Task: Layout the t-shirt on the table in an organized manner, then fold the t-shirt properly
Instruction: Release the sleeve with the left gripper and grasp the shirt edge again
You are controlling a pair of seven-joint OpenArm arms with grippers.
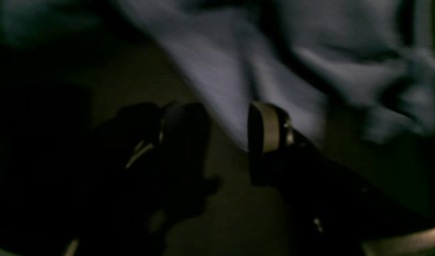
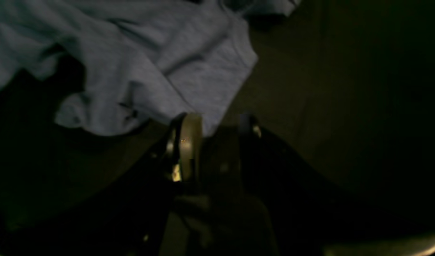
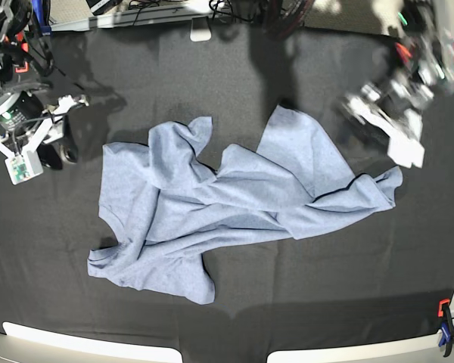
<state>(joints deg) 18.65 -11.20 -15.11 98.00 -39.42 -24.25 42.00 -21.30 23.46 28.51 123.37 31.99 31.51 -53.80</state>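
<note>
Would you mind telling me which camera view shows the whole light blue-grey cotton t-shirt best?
The base view: the light blue-grey cotton t-shirt lies crumpled but wholly visible on the black cloth table. The left wrist view shows only a blurred, dim stretch of fabric; the right wrist view shows one dim corner with folds.

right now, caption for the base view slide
Crumpled blue-grey t-shirt on the black table, both grippers apart from it.

The table [image 3: 234, 68], draped in black cloth, is occupied at its centre by the crumpled blue-grey t-shirt [image 3: 234, 200]; a clamp [image 3: 444, 325] is fixed at five o'clock.
</note>
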